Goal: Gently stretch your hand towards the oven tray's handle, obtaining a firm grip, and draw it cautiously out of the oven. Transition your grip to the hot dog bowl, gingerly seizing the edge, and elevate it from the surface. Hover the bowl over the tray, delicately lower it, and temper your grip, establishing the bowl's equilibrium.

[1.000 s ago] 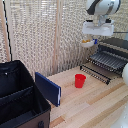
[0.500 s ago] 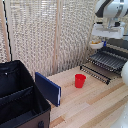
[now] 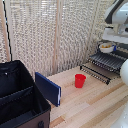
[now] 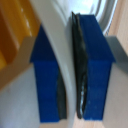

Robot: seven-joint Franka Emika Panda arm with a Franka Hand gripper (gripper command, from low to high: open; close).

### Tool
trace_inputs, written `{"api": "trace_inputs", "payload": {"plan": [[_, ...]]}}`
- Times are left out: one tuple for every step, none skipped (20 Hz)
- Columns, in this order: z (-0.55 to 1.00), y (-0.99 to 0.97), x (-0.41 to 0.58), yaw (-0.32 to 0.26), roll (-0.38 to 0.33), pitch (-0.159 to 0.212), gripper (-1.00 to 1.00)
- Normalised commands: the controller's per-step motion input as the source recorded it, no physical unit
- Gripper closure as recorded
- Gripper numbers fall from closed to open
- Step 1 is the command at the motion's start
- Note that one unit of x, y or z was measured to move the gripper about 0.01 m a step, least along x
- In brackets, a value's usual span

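Jaws clamped on the thin white rim of the hot dog bowl [image 4: 52, 47], blue pads [image 4: 47, 75] pressing it from both sides in the wrist view, yellow-orange food filling the corner beside them. In the exterior view, hot dog bowl [image 3: 106, 47] held up at the exterior view's right, above the rear part of the oven tray [image 3: 107, 61], whether touching the bars or just over them impossible to tell. Oven tray drawn out forward from the oven [image 3: 119, 36], flat with its parallel bars showing, the oven tray's handle [image 3: 94, 73] running along the front edge nearest the red cup [image 3: 79, 80]. White arm [image 3: 116, 15] coming down from the upper right corner towards the bowl, gripper itself hard to make out there. Red cup upright on the wooden counter [image 3: 95, 102], near the tray's front corner but apart from it. Blue flat panel [image 3: 48, 88] leaning against the black fabric case [image 3: 19, 97] at the exterior view's left, well apart from the oven
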Motion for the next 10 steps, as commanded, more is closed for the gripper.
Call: {"api": "trace_inputs", "payload": {"plan": [[-0.34,0.0,-0.191,-0.065,0.0,-0.044,1.0],[-0.36,0.01,-0.254,-0.122,0.0,-0.058,1.0],[-0.29,0.07,-0.271,-0.184,0.0,-0.062,1.0],[-0.28,0.13,-0.309,-0.209,0.0,-0.07,1.0],[-0.28,0.14,-0.354,-0.203,0.0,-0.052,1.0],[-0.23,0.12,-0.36,-0.196,0.0,-0.055,1.0],[-0.19,0.15,-0.343,-0.195,0.0,-0.073,1.0],[-0.16,0.14,-0.309,-0.195,0.0,-0.078,1.0],[-0.17,0.12,-0.311,-0.199,0.0,-0.1,1.0],[-0.11,0.07,-0.263,-0.206,0.0,-0.115,1.0]]}}
